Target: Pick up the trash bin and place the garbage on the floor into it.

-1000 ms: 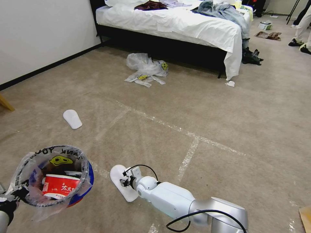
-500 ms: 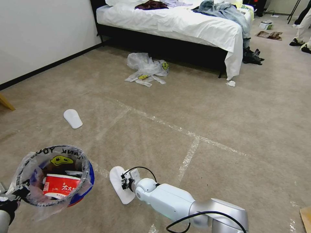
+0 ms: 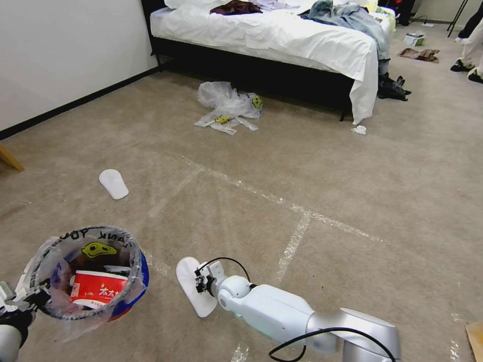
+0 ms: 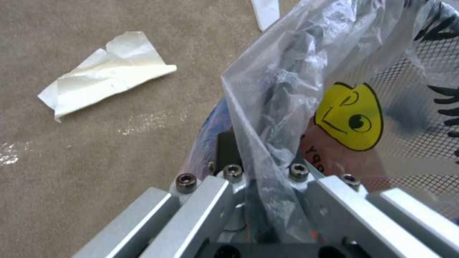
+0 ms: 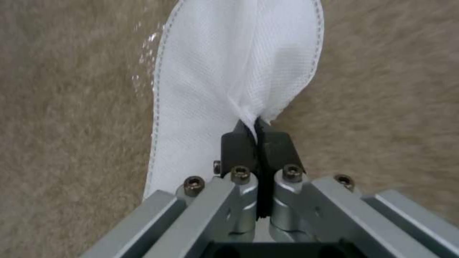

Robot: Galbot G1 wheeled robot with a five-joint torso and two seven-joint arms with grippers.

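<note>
I am looking at a bedroom floor (image 3: pixel 352 191) of beige short-pile carpet, crossed by shiny strips of clear tape. A bed (image 3: pixel 282 35) with white sheets and some clothes on it stands at the far side, and its top is cut off by the picture edge.

My right claw (image 5: pixel 258 134) is low over the carpet near me. Its dark pads are closed together on a pinched fold of a flat white slipper (image 5: pixel 229 71), a soft woven fabric with a stitched border. From the head camera the claw (image 3: pixel 201 284) covers part of this slipper (image 3: pixel 188 281), so I cannot see if the slipper is lifted or lies on the carpet.

My left claw (image 4: pixel 253 200) grips the rim of the trash bin (image 3: pixel 138 274), with the wrinkled clear liner bag caught between the fingers. The fingertips themselves are hidden under the plastic. The bin is a small round blue bucket, held at the near left just beside the slipper. Its liner has black letters and a yellow face. Inside I see a red and white wrapper (image 3: pixel 98 294); the rest is hard to make out through the plastic.

A second white slipper (image 3: pixel 113 183) lies farther on the left. Crumpled clear plastic bags (image 3: pixel 226 105) lie near the bed, and a small white paper ball (image 3: pixel 358 129) at the bed corner. A creased sheet of white paper (image 4: pixel 103 73) lies on the carpet beside the bin.
</note>
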